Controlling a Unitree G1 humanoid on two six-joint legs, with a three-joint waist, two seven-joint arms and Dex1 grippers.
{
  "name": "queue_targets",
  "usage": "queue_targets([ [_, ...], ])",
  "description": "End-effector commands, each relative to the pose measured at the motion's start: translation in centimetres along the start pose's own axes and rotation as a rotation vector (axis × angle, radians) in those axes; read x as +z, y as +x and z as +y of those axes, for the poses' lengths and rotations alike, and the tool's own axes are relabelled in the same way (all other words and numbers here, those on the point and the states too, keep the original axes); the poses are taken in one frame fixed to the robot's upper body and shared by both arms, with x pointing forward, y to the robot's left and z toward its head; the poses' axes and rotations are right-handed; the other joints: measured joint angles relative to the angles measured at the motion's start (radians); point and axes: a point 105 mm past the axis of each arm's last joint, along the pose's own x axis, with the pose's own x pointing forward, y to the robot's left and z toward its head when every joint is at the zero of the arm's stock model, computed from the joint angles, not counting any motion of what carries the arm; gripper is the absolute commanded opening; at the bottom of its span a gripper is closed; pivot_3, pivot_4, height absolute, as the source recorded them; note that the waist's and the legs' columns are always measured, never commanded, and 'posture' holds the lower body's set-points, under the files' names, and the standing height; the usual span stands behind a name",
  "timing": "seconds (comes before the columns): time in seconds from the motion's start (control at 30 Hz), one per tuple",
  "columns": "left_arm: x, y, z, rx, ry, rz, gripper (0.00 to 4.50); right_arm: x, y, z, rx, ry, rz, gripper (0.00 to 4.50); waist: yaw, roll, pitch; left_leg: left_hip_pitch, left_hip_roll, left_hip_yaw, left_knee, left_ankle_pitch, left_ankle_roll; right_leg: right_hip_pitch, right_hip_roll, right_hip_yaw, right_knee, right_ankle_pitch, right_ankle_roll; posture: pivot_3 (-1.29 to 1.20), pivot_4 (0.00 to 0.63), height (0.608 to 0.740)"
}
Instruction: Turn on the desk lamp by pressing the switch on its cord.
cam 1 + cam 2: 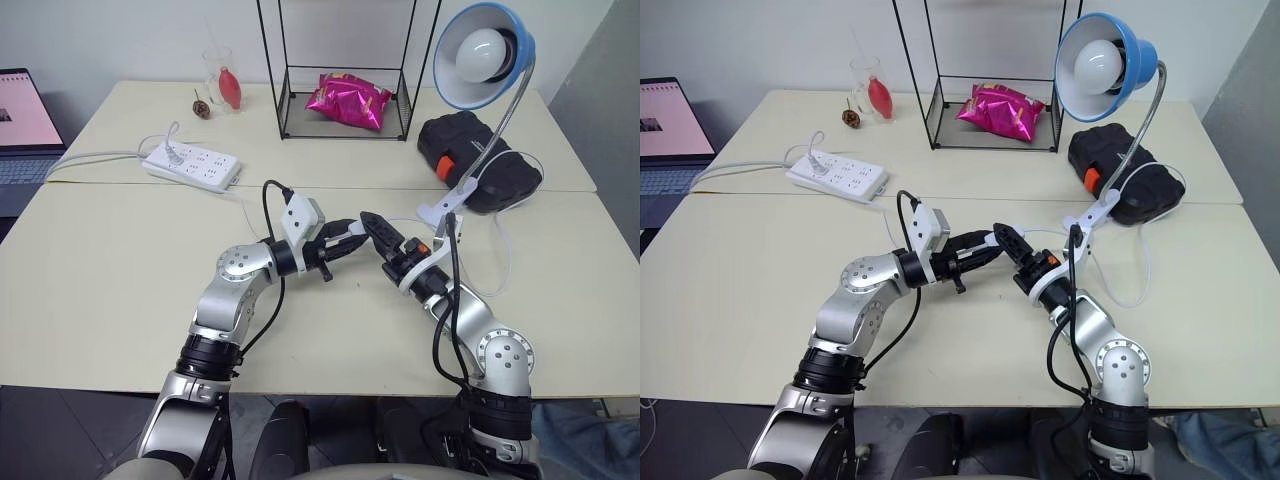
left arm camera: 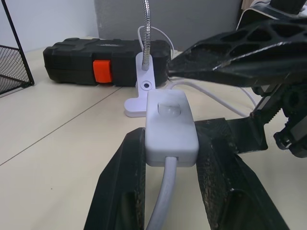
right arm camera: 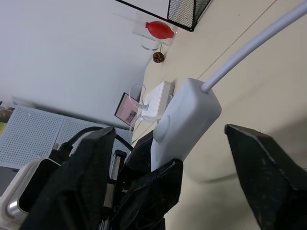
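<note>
The blue desk lamp [image 1: 480,55] stands at the back right on its silver gooseneck and white clip base [image 1: 445,205], and its bulb is dark. My left gripper [image 1: 343,241] holds the white switch [image 2: 170,127] above the middle of the table, shut on its two sides. The cord [image 2: 160,201] runs out between the fingers. My right gripper [image 1: 372,232] meets it from the right. It is open, with one finger [image 2: 240,55] just over the switch's rocker and the other beyond the switch [image 3: 184,120], neither touching.
A white power strip [image 1: 193,167] lies at the back left, with a laptop [image 1: 25,125] beyond the table's left edge. A wire rack [image 1: 283,90] holds a pink bag. A black case [image 1: 480,150] sits behind the lamp's clip. A glass [image 1: 222,80] stands at the back.
</note>
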Motion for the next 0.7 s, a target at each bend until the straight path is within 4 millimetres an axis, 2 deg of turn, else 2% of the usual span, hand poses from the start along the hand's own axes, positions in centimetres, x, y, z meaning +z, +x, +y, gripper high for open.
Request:
queue_targets([
  [0.03,1.56,0.19,-0.46,-0.015,0.04,-0.047,1.1,-0.09,0.19,1.33,0.058,0.038,-0.016,2.74,0.0,0.0,0.0,0.0,0.0,0.0,0.0,0.0,0.0,0.0,0.0,0.0,0.0,0.0,0.0,0.0,0.15,0.74],
  [0.17,1.62,0.2,-0.49,-0.016,0.04,-0.049,1.1,-0.24,0.22,1.39,0.062,0.038,-0.006,1.77,0.0,0.0,0.0,0.0,0.0,0.0,0.0,0.0,0.0,0.0,0.0,0.0,0.0,0.0,0.0,0.0,0.15,0.74],
  [0.37,1.71,0.25,-0.52,-0.017,0.043,-0.051,1.1,-0.59,0.43,1.57,0.07,0.026,0.019,0.59,-0.001,0.0,0.0,0.0,0.0,0.0,0.0,0.0,0.0,0.0,0.0,0.0,0.0,0.0,0.0,0.0,0.15,0.74],
  [0.4,1.72,0.25,-0.53,-0.018,0.043,-0.051,1.1,-0.62,0.46,1.58,0.07,0.024,0.021,0.47,-0.001,0.0,0.0,0.0,0.0,0.0,0.0,0.0,0.0,0.0,0.0,0.0,0.0,0.0,0.0,0.0,0.15,0.74],
  [0.7,1.75,0.25,-0.5,-0.017,0.048,-0.052,1.1,-0.27,0.53,1.37,0.06,0.032,0.008,0.46,-0.001,0.0,0.0,0.0,0.0,0.0,-0.001,0.0,0.0,-0.001,0.0,0.0,-0.001,0.0,0.0,0.0,0.15,0.74],
])
